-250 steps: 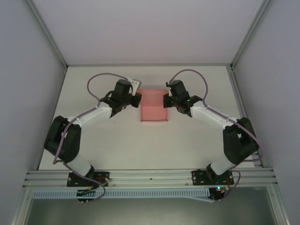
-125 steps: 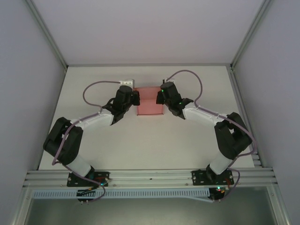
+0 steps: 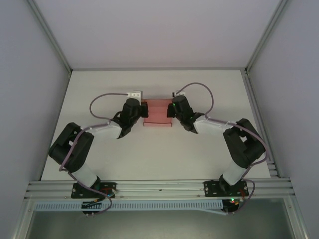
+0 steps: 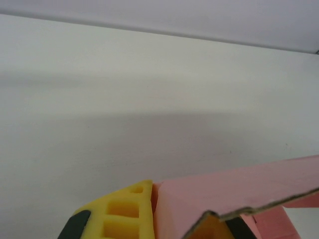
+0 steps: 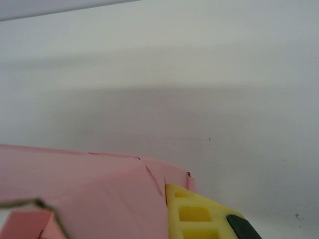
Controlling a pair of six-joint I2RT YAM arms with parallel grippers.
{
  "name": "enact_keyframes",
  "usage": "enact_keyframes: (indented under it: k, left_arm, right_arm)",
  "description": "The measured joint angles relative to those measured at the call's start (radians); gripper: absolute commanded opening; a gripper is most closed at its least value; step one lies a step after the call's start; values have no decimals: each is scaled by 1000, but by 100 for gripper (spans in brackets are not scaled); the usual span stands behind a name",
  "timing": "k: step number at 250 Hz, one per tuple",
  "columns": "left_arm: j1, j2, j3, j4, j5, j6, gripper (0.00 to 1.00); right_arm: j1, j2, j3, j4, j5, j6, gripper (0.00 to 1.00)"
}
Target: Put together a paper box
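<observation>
The pink paper box (image 3: 157, 112) is held above the white counter (image 3: 149, 149) towards its far side, roughly midway between the two arms, and it reads from above as a low, wide shape with a darker band along its near edge. The left tool (image 3: 143, 110) meets the box's left end and the right tool (image 3: 172, 108) its right end, so the box is bracketed between them. In the left wrist view, a yellow finger (image 4: 124, 216) lies flat against one face of a pink panel, and a sliver of the opposite finger shows under the panel's raw card edge, so the left tool is clenched on the card. In the right wrist view, one yellow finger (image 5: 197, 214) lies against the outer end of a folded pink panel. Its partner is hidden behind the card, so I cannot tell whether this tool is clamped or merely touching it.
</observation>
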Motion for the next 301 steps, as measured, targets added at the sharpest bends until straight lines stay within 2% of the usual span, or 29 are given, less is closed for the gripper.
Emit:
enact_keyframes:
  k: [85, 130, 183, 217, 231, 268, 285, 301]
  left_arm:
    - [-16, -30, -82, 85, 2, -34, 0]
    - [-30, -91, -170, 118, 2, -28, 12]
    - [-60, -129, -235, 113, 22, -26, 16]
    - [-68, -142, -258, 103, 39, -29, 34]
    - [-68, -155, -271, 88, 43, -26, 52]
    - [-68, -228, -282, -1, 47, -42, 81]
    - [-71, -283, -281, -58, 50, -42, 98]
    - [-74, -338, -272, -127, 50, -41, 100]
  right_arm:
    - [53, -21, -49, 34, 58, 8, 10]
    - [100, -21, -89, 41, 116, 7, 10]
    - [134, -20, -146, 43, 161, 5, 9]
    - [145, -19, -159, 44, 192, 5, 8]
    - [149, -19, -167, 43, 203, 5, 9]
    - [156, -19, -173, 40, 220, 8, 10]
    - [157, -19, -176, 22, 222, 9, 10]
    - [159, -18, -181, 12, 230, 10, 10]
